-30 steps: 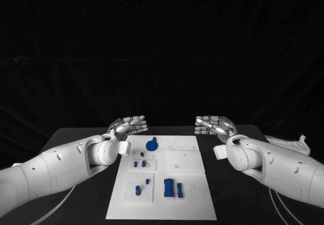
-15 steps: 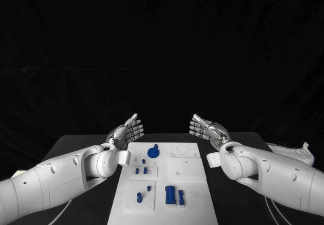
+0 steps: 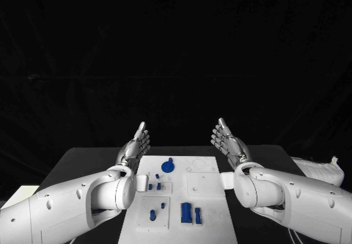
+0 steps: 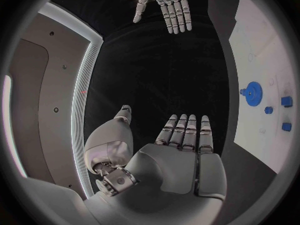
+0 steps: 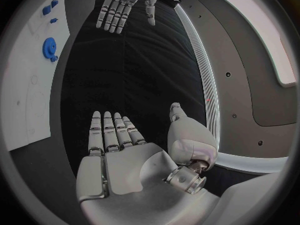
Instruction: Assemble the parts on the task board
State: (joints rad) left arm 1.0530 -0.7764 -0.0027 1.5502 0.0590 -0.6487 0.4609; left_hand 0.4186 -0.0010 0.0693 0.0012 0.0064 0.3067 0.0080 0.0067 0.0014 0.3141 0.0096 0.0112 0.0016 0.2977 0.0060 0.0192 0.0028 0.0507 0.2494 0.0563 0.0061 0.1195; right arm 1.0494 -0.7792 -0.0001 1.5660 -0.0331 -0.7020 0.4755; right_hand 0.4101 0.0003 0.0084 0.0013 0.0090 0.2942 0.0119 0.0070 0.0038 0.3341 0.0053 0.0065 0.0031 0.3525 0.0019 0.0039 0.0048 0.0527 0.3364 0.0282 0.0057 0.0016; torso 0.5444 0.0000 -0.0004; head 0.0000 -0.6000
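The left hand (image 3: 136, 145) is raised above the far left part of the black table (image 3: 88, 157), fingers straight and close together, thumb apart, holding nothing. The right hand (image 3: 229, 142) stands likewise above the far right part, flat and empty, palm turned toward the other hand. The left wrist view shows the left hand's flat palm (image 4: 181, 160) with the right hand (image 4: 164, 2) opposite it; the right wrist view shows the right hand (image 5: 119, 160) and the left hand (image 5: 125, 2) the same way.

The task board (image 3: 205, 185) lies in the middle of the table, its long sides running from the near edge toward the far edge. Both forearms cover its side edges, and its near end is cut off by the picture's edge. A blue gear (image 3: 167, 165) sits near the board's far left corner. Small blue pegs (image 3: 154, 186) stand in the left middle of the board, and two upright blue blocks (image 3: 190, 213) stand side by side near its near end; their exact shapes are hard to make out. A crumpled pale thing (image 3: 323, 170) lies at the table's right edge, partly hidden by the right arm.
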